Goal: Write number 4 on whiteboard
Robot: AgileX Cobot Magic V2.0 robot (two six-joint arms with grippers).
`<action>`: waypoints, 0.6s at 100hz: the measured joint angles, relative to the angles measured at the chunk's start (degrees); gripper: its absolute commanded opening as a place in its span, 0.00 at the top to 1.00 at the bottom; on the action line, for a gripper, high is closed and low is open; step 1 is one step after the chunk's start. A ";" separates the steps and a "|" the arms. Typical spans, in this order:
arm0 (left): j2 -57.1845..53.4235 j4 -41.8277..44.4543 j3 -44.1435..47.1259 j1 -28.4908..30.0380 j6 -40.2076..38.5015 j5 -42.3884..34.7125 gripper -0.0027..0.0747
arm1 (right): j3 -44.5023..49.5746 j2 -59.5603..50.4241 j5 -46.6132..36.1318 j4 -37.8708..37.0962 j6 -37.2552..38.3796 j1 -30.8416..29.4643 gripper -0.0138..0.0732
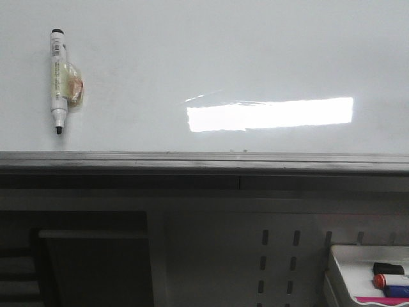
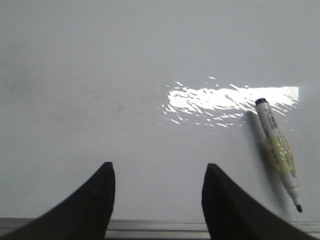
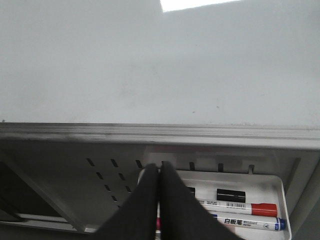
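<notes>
The whiteboard (image 1: pixel 211 64) is glossy white with a bright light reflection and a grey ledge (image 1: pixel 204 161) along its lower edge. No number 4 shows on it. A white marker (image 1: pixel 58 80) with a yellow band and a bare black tip pointing down sticks on the board at the upper left; it also shows in the left wrist view (image 2: pixel 279 152). My left gripper (image 2: pixel 157 170) is open and empty, facing the bare board beside the marker. My right gripper (image 3: pixel 160 169) is shut with nothing between the tips, over the marker tray below the ledge.
A small white tray (image 3: pixel 277 192) below the ledge at the lower right holds several markers, one red-capped (image 3: pixel 264 209) and one blue-capped (image 3: pixel 280 225). A grey perforated panel (image 1: pixel 278 259) and a dark shelf opening (image 1: pixel 89 256) lie under the ledge.
</notes>
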 measured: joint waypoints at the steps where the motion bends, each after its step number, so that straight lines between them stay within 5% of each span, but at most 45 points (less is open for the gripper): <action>1: 0.41 -0.11 0.00 -0.43 0.00 0.00 0.47 | 0.00 0.00 0.00 0.00 0.00 0.00 0.89; 17: 6.31 -3.05 0.00 -7.56 0.00 -2.93 0.36 | 0.00 0.00 -0.12 0.00 0.00 0.00 0.89; 60: 34.52 -8.04 -0.20 -27.63 0.00 -25.14 0.36 | 0.00 0.00 -0.83 0.00 0.00 0.00 0.89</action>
